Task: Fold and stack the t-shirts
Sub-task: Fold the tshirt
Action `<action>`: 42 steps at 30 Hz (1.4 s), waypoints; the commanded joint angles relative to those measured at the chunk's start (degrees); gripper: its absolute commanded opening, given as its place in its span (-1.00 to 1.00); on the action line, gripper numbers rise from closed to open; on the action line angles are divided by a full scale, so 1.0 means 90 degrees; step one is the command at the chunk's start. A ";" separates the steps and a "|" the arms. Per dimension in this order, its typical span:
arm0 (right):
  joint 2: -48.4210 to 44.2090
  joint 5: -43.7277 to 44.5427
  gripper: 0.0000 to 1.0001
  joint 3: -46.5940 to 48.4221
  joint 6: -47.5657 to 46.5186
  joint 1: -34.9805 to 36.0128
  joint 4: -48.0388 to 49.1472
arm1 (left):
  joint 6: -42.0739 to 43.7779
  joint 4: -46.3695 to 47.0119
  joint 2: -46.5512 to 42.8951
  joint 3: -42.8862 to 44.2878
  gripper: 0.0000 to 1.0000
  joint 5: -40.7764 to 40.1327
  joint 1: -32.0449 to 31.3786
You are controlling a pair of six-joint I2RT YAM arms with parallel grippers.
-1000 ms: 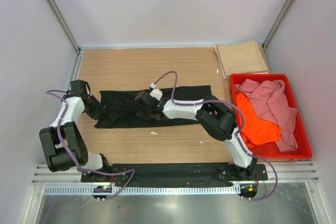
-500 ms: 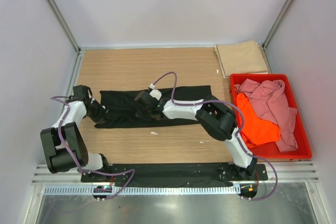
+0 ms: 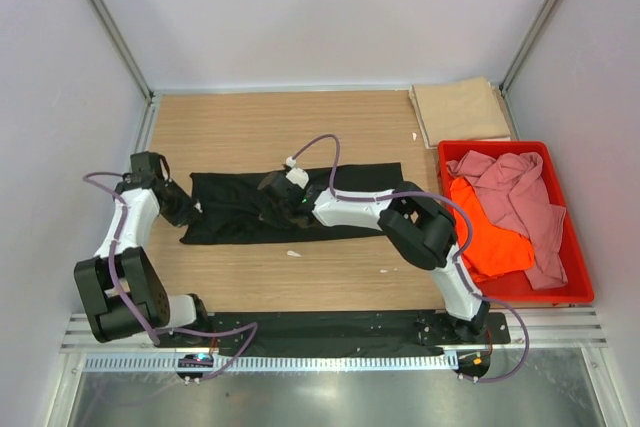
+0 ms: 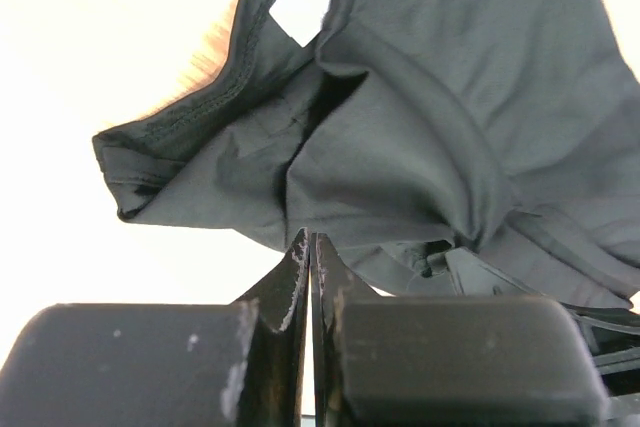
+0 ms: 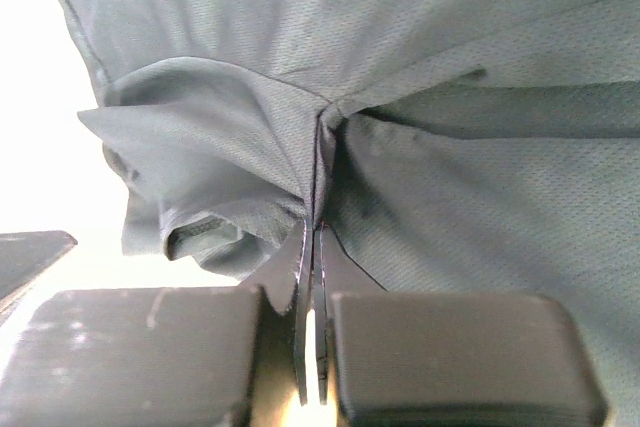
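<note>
A: Top view first. Where does the black shirt (image 3: 350, 182) lie?

B: In a long band on the table (image 3: 250, 127), left of the red crate (image 3: 578, 257). Its right end comes near the crate's left wall but does not touch it.

A: The other shirts?

B: The pink shirt (image 3: 515, 187) and the orange shirt (image 3: 490, 242) are bunched inside the crate, pink partly over orange. The tan shirt (image 3: 462, 110) lies folded just behind the crate, in the far corner.

A: And the arms?

B: The left gripper (image 3: 193, 214) is above the shirt end farthest from the crate. The right gripper (image 3: 272, 202) is down on the band's middle, its arm reaching across from the crate side. This view does not show how the jaws stand.

A: Left wrist view.

B: The fingers (image 4: 292, 282) are pressed together with no gap. The black cloth lies beneath the tips, and they are shut on nothing. A hemmed edge lies loose to one side, over bright table.

A: Right wrist view.

B: The fingers (image 5: 300, 292) are closed tight, pinching the black cloth. Creases fan out from the pinch, and a curled hem lies beside it.
</note>
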 commanded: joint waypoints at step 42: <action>-0.2565 0.0844 -0.38 -0.1237 -0.3782 -0.0208 -0.0046 | 0.0420 0.0732 0.4289 0.3581 -0.47 0.0034 0.0006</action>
